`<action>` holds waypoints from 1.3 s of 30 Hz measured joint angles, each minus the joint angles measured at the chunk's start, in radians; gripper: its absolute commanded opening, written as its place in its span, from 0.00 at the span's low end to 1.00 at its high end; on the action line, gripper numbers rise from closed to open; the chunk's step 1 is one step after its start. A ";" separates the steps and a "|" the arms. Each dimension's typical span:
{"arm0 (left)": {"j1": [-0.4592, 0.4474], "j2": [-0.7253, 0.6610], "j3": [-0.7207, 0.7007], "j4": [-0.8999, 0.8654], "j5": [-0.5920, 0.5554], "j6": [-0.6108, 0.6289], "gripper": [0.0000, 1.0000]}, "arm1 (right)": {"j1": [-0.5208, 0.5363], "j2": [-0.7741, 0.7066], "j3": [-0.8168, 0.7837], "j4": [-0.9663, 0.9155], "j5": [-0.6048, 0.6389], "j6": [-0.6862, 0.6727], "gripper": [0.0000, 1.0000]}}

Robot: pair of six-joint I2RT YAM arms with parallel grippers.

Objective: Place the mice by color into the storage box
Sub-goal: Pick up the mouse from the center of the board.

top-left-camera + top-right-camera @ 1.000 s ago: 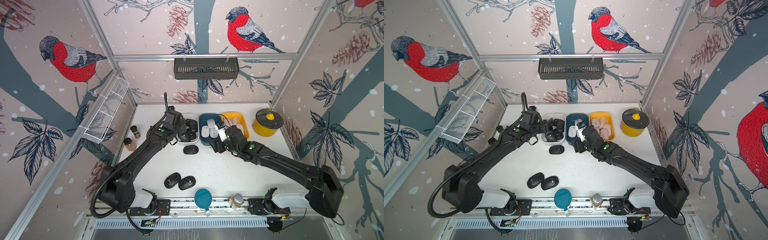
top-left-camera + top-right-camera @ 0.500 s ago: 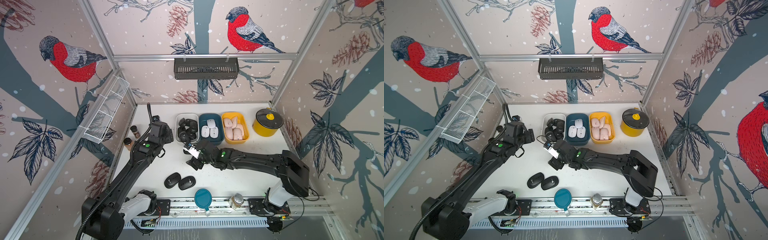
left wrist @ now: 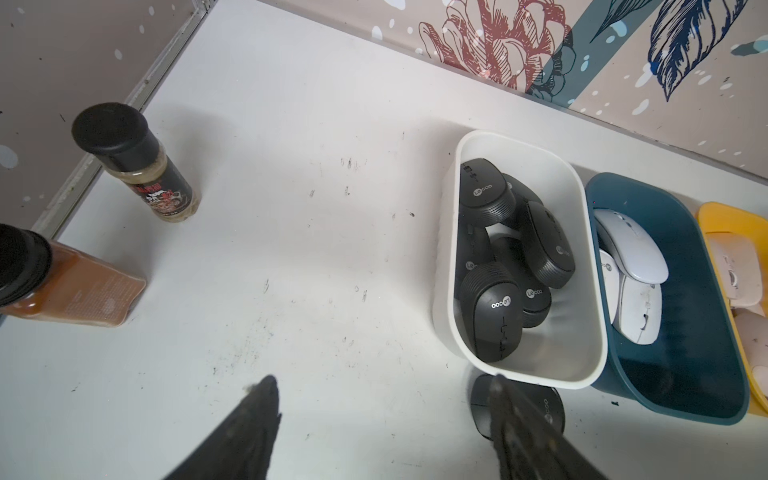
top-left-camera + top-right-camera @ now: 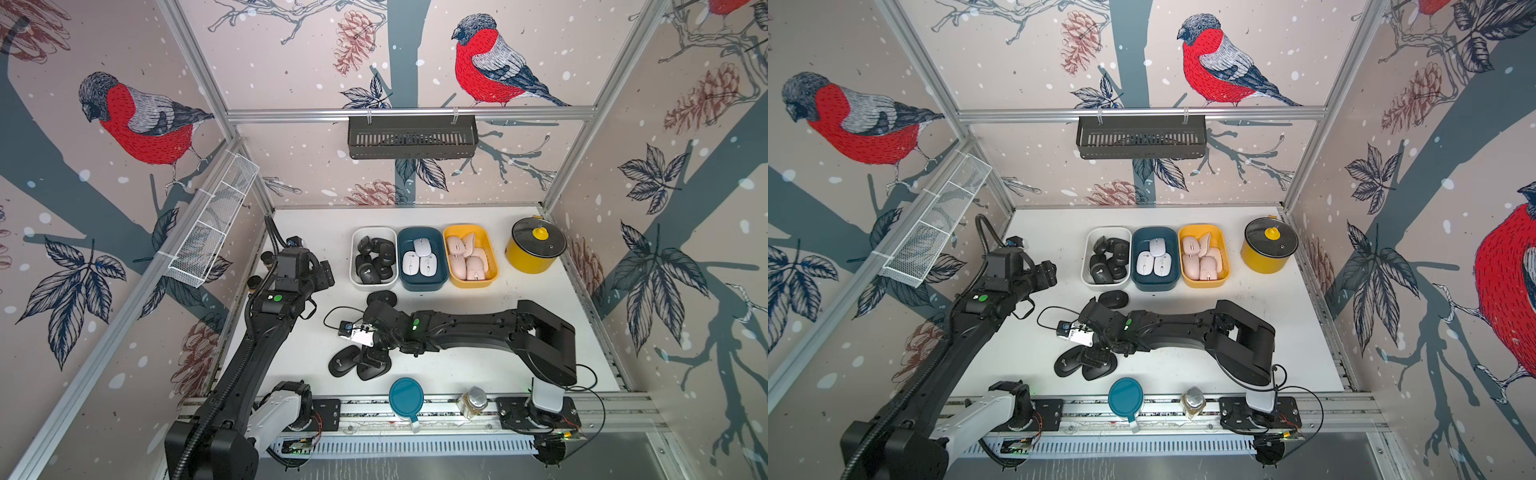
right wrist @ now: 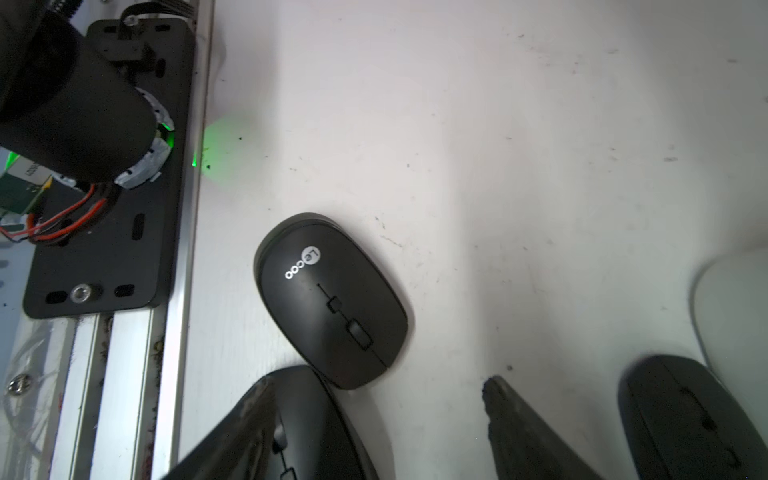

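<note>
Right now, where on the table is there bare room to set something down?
Bare: the stretch between the spice jars and the white bin; the strip between the pot and the right arm. Crowded: the front centre, where the right gripper hangs by two black mice.

**Robot lab test cell with kitchen props**

An enclosure of aluminium framing (image 4: 409, 113) and bullfinch-printed wall panels (image 4: 137, 120); two black robot arms (image 4: 478, 328) bolted to a rail (image 4: 361, 409) along a scuffed white tabletop (image 4: 457, 374); exposed wiring at the mounts; household props stand about: a yellow pot (image 4: 534, 249), spice jars (image 3: 141, 166), a wire basket (image 4: 208, 237).
</note>
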 measured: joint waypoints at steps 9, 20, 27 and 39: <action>0.021 -0.021 -0.048 0.051 0.093 0.025 0.79 | 0.011 0.079 0.059 0.030 -0.066 -0.058 0.80; 0.055 -0.014 -0.076 0.086 0.152 0.032 0.79 | 0.026 0.171 0.126 0.022 -0.099 -0.106 0.80; 0.061 -0.010 -0.078 0.096 0.161 0.032 0.79 | 0.027 0.214 0.151 0.023 -0.103 -0.132 0.80; 0.065 -0.005 -0.085 0.107 0.179 0.028 0.79 | 0.026 0.283 0.203 0.023 -0.113 -0.155 0.80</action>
